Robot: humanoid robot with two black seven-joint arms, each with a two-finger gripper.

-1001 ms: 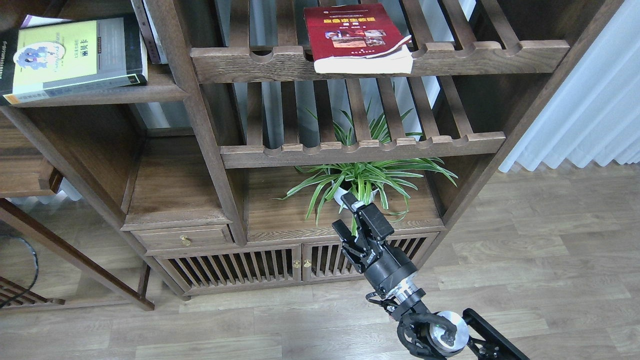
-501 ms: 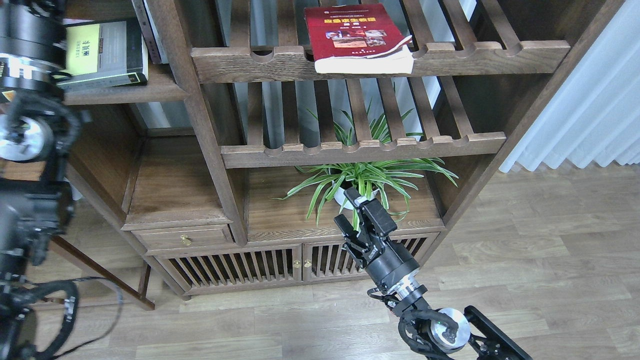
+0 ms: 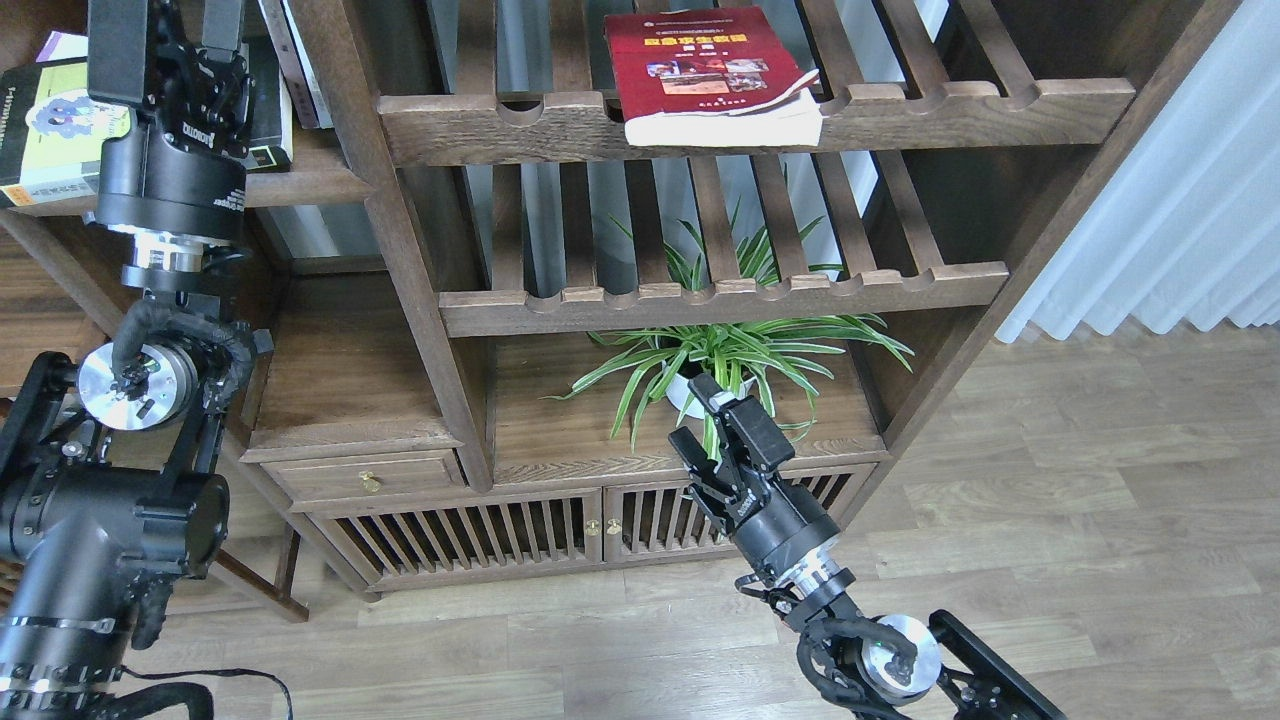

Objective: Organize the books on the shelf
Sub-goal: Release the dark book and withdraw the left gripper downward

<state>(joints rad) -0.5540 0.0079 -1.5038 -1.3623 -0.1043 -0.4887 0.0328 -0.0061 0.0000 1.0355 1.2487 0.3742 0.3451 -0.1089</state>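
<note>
A thick yellow-green book (image 3: pixel 45 135) with a black border lies flat on the solid dark-brown shelf (image 3: pixel 310 180) at the upper left. A corner of the pale lilac-white paperback (image 3: pixel 66 45) peeks out behind it. My left gripper (image 3: pixel 168 40) is in front of this book, its fingers apart and open, hiding the book's middle. The dark-red book (image 3: pixel 700 60) lies flat on the upper slatted rack, overhanging its front rail. My right gripper (image 3: pixel 712 425) is open and empty, low in front of the plant.
Thin grey and white upright volumes (image 3: pixel 295 60) stand right of the yellow-green book. A second slatted rack (image 3: pixel 720 300) sits below the first. A spider plant (image 3: pixel 735 355) stands on the lower board. A drawer (image 3: pixel 365 478) and slatted cabinet doors (image 3: pixel 470 540) are beneath. A curtain (image 3: pixel 1180 230) hangs at right.
My left arm has come into view from the left and lowered until its gripper covers the yellow-green book. My right gripper has barely moved.
</note>
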